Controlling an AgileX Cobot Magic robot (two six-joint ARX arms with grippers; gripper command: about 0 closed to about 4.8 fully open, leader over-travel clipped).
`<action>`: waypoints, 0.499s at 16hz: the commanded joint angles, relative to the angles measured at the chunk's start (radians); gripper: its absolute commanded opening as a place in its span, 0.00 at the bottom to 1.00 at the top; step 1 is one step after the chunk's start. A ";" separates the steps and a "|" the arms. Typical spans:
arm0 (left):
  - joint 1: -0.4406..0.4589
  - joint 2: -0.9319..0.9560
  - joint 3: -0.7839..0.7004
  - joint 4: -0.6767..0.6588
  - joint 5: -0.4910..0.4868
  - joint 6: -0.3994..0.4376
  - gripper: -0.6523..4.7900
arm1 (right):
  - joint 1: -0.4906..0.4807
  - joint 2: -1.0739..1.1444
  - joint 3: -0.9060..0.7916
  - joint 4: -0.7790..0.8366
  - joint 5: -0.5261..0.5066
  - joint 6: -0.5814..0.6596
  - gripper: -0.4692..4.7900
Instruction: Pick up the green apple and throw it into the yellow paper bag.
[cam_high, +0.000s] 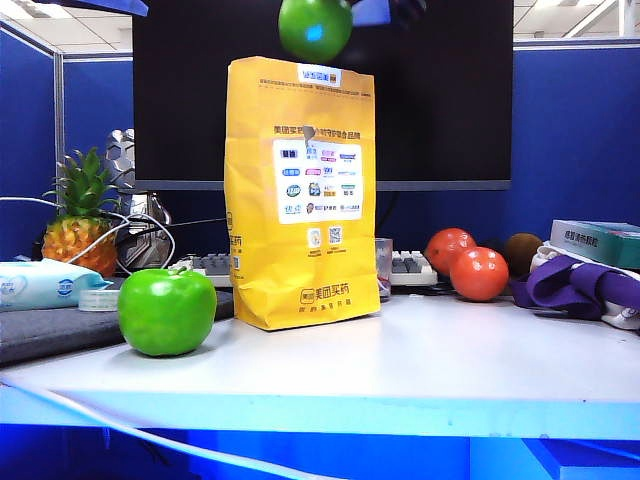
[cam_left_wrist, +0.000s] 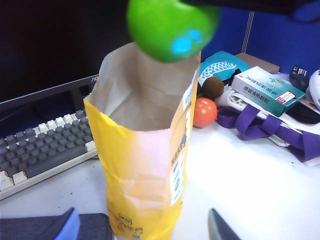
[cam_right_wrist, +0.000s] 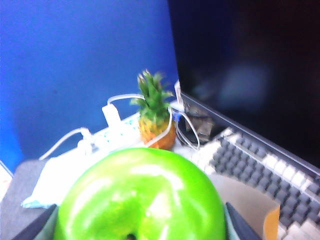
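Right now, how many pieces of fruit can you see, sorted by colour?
Green: 2, the green apple in the right gripper above the yellow paper bag, and a plain green apple on the table.
Red-orange: 2.
Brown: 1.
Pineapple: 1.
Total: 6.

Glossy bright green apple (cam_high: 315, 27) with light-blue patches, up at twelve o'clock. Yellow paper bag (cam_high: 300, 190) with white printed panel, brown inside. Plain green apple (cam_high: 167, 311) at eight o'clock. Orange-red fruits (cam_high: 478, 273) at three, purple cloth (cam_high: 580, 283) beside.
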 joint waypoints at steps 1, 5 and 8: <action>0.001 -0.003 0.003 0.013 0.006 0.003 0.75 | 0.000 0.016 0.010 0.054 -0.005 0.003 0.58; 0.001 -0.002 0.003 0.013 0.006 0.003 0.75 | 0.000 0.021 0.013 0.163 -0.004 -0.003 1.00; 0.001 -0.003 0.003 0.007 0.006 0.004 0.75 | 0.000 0.014 0.016 0.161 -0.012 0.030 1.00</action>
